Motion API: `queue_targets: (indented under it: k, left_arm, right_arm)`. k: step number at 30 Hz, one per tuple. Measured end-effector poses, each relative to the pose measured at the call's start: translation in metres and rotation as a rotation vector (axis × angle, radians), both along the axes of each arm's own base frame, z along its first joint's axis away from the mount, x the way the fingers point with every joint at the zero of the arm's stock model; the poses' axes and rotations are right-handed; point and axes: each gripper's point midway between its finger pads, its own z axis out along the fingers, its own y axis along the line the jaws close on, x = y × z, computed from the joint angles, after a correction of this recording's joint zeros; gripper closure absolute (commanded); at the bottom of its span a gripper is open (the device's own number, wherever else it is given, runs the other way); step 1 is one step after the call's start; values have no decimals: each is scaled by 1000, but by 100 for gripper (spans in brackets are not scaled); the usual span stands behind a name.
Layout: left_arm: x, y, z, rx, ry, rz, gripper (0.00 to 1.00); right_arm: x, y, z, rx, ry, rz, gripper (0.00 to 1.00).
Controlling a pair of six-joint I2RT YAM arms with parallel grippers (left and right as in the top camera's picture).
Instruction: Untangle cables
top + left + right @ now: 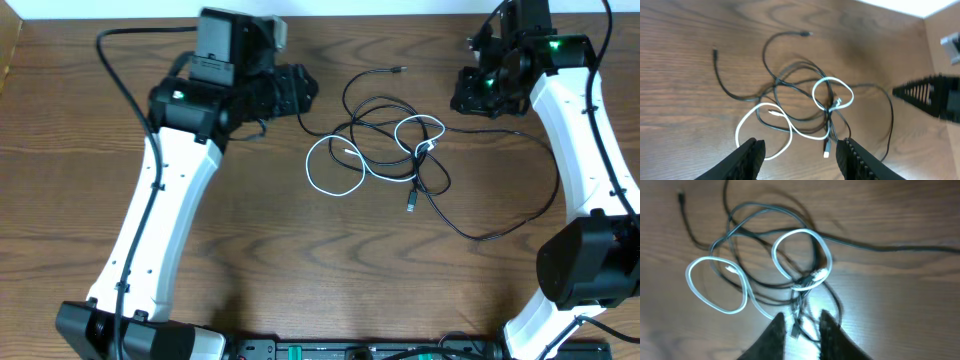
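The cables lie in one tangle on the wooden table, at its middle in the overhead view. A white cable (309, 168) makes two loops through several black cables (470, 235). It also shows in the left wrist view (747, 118) and in the right wrist view (690, 277). One black cable (722, 86) trails off to the left, and another (880, 248) runs off to the right. My left gripper (300, 90) (800, 150) is open and empty, left of the tangle and above it. My right gripper (470, 95) (802, 325) is open by a narrow gap and empty, right of the tangle.
The thick black wire of the left arm (125, 80) arcs over the table's left part. The table's far edge (400, 12) runs just behind both grippers. The right gripper shows at the right of the left wrist view (927, 95).
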Motion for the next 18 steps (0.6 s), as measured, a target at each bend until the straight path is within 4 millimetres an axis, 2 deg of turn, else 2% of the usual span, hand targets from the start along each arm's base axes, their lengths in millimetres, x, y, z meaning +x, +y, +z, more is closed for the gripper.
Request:
queue_targets:
  k: [2,6,12,18]
  left_arm:
    - [-3,-11,-5,7,6,-33,47]
    - [-3,-33,-26,24,48,-85,45]
    - [10,-76,-73,49,80,-175,36]
    - [14,-140,-116,79,6,-352,24]
  right_arm:
    - [2,-10,-1,-19,-1,-27,55]
    - [5,-36,-2,-40,1,-96,44]
    - [6,-73,-3,-53,6,-189,36]
    - [1,-100,-5,-57,23,-251,35]
